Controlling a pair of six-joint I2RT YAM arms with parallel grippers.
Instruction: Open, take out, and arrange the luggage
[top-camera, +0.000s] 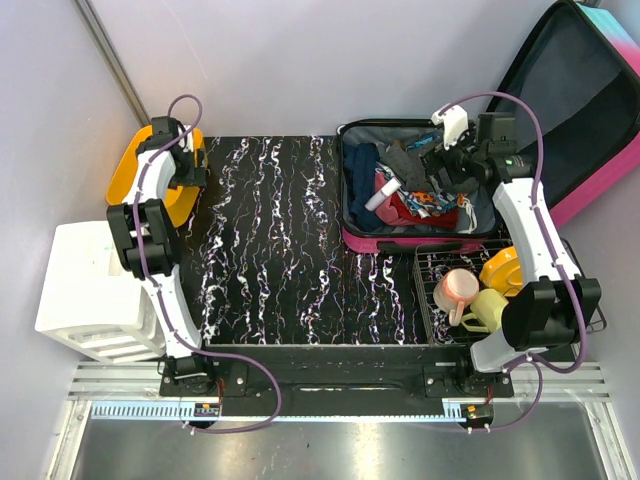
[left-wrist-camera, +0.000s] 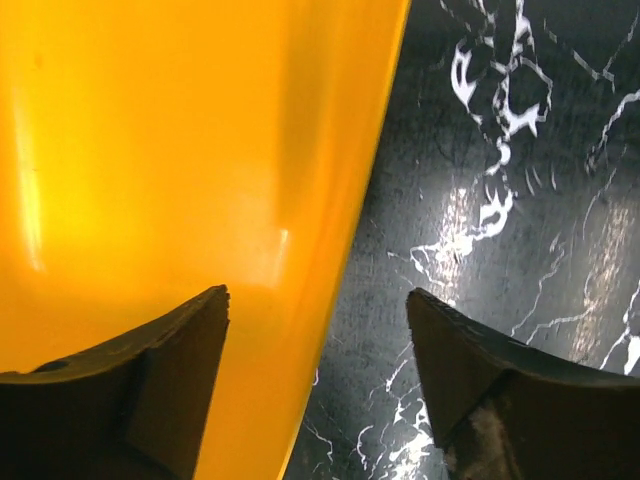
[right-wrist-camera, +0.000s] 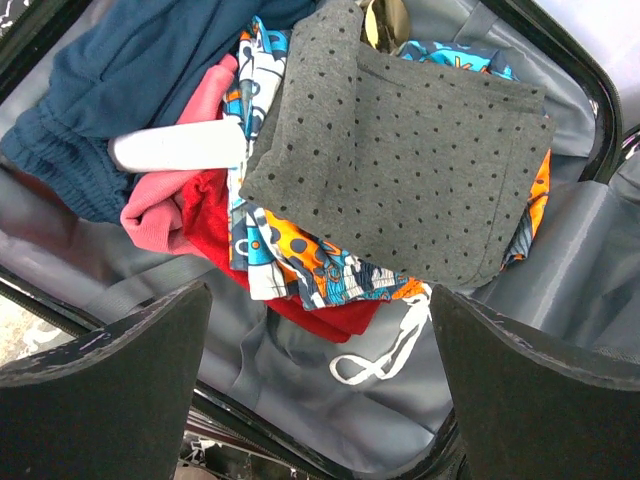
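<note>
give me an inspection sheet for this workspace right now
surface: black white-veined marble-look tabletop, glossy
job's things: pink hard-shell suitcase open, lid tilted back; grey dotted fabric, navy garment, white tube inside
clutter: orange plastic bin far left; black wire rack holding pink cup, pale yellow mug
grippers: left gripper open over bin rim; right gripper open above the dotted fabric
cables: purple cables looped along both arms
surroundings: grey walls; white box left

Bright, even light; tabletop glare.
</note>
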